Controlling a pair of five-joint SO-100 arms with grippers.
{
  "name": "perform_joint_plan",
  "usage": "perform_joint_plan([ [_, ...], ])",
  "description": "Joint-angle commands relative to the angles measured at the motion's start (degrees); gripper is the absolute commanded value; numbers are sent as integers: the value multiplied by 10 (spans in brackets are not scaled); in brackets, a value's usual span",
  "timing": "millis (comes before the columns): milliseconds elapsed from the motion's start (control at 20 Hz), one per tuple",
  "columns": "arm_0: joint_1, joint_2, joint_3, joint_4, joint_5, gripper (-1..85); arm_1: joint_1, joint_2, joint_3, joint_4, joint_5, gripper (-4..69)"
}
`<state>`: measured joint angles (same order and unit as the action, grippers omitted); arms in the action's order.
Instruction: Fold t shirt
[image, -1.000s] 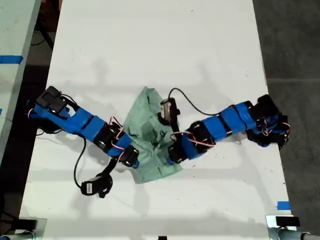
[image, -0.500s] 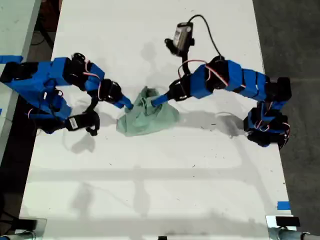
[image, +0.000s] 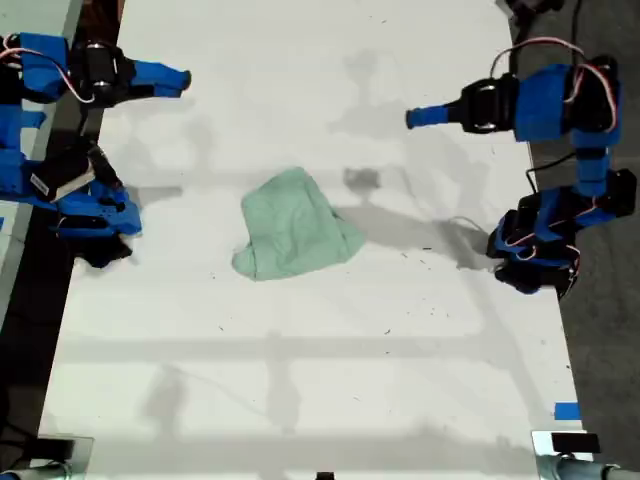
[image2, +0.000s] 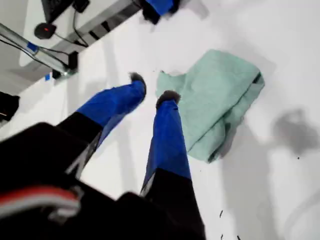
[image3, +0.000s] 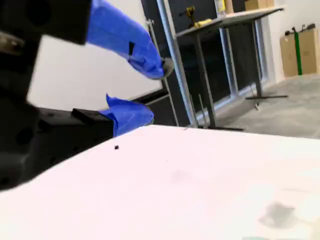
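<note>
- My first gripper (image2: 152, 87) hangs above the table with its blue jaws a moderate gap apart and nothing between them; in the exterior view it is raised at the upper right (image: 425, 117), tips aimed toward that view's left.
- My second gripper (image3: 157, 90) is also partly open and empty, held high at the exterior view's upper left (image: 172, 77), well apart from the cloth.
- Below the jaws is a white table (image: 300, 400), marked by a few dark specks and the arms' soft shadows.
- A strip of blue tape (image: 567, 410) sits near the table's lower right edge in the exterior view.
- Beyond the table are a dark grey floor (image: 590, 60), a metal-legged bench (image3: 200, 75) and cardboard boxes (image3: 295, 50).
- The t shirt (image: 295, 235) lies in a compact, wrinkled bundle near the table's middle, touching neither gripper.
- In the exterior view its longest edge slants from lower left up to the right, and its narrower rounded end points toward that view's top.
</note>
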<state>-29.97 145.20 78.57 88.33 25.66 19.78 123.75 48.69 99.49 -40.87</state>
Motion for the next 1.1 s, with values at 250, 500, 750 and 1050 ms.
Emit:
perform_joint_plan([
  [250, -11, 347, 321, -158, -18, -2, -19, 411, 411, -9, 90, 16],
  [500, 79, 584, 961, -512, -31, -2, -150, 764, 1053, -279, 169, 16],
  [750, -45, 607, 1101, -327, -51, 17, -132, 769, 1297, -283, 118, 15],
  [1050, 34, 606, 1100, -330, -5, 34, -101, 770, 1292, -229, -30, 76],
])
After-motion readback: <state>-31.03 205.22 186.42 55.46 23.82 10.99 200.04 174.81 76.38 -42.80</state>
